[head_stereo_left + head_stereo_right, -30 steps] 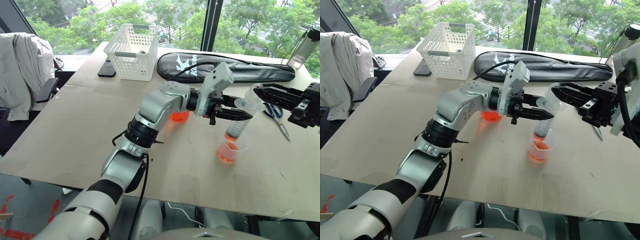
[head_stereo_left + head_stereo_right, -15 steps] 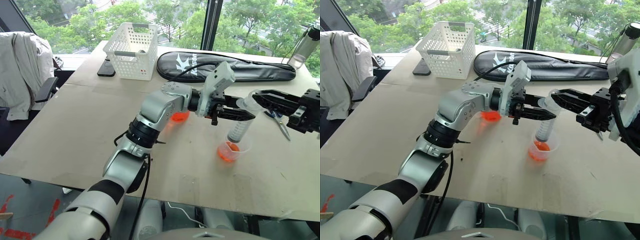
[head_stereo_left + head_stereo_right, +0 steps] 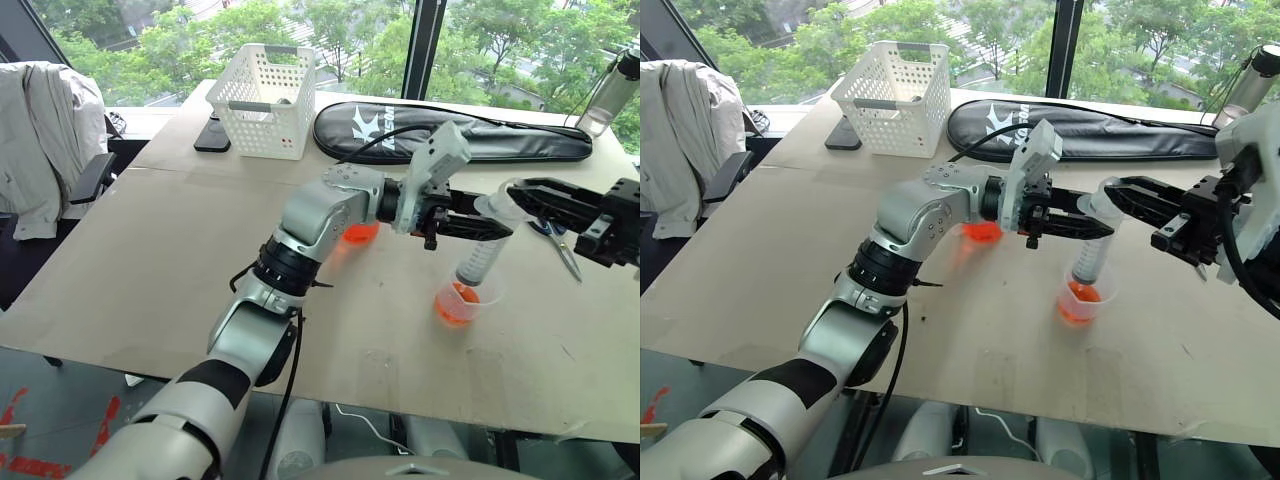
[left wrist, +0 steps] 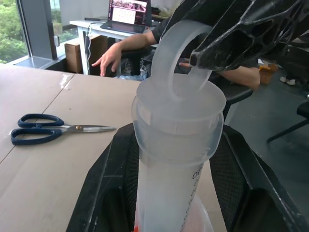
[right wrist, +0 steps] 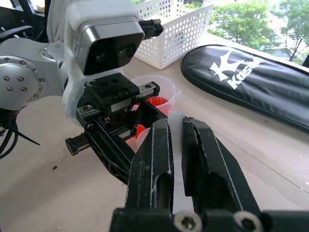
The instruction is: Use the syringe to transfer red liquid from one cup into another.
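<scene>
Spanning most of the frame, the tabletop (image 3: 120, 250) is carrying a black racket bag (image 3: 450, 135) and a white basket (image 3: 265, 100) at upper centre. Right of centre, the left gripper (image 3: 490, 228) is clasping the barrel of the syringe (image 3: 480, 255) between its fingers, while the right gripper (image 3: 520, 190) is pinching the plunger ring (image 4: 176, 60) with fingers closed narrow. The syringe is standing nearly upright, nozzle down in the smaller cup (image 3: 458, 302) holding red liquid (image 3: 452, 306). The larger cup (image 3: 358, 234) is sitting behind the left arm; blue scissors (image 3: 560, 240) are lying at right.
</scene>
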